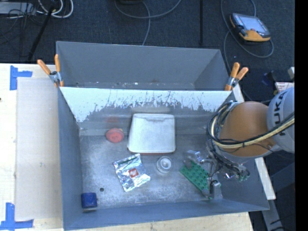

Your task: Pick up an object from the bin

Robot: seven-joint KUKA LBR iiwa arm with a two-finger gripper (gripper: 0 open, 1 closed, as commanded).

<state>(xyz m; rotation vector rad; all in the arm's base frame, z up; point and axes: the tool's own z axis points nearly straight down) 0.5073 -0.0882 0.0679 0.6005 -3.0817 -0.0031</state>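
Here's the bin [139, 71], grey metal, lightly stocked. Up by the back slope sits a white tray [153, 133], lying flat, with a red disc [114, 135] just to its left. In front of the tray is a small clear cap [164, 164], and left of that a crumpled foil wrapper [131, 173]. Down in the near left corner there's a blue block [89, 200], well apart from everything else. And at the right, the one to watch: a green studded plate [194, 174], lying on the floor near the right wall.

The arm [285, 110] comes in over the right rim, its orange cover [245, 129] and cables [222, 124] hanging above that wall. The tool [214, 181] is down low at the plate's right end, touching it or just over it, I can't tell which. Clenched or released? Can't tell that either; the hardware there is a dark tangle.

The plate's long axis slants from upper left to lower right. Its low end points at the near right corner, its upper end toward the cap, close but apart.

Room now: it's tight on the plate's right, where the foot of the right wall and the front wall close in. Open floor lies to the left, a wide bare patch between disc, wrapper and block, and a bare strip along the front wall
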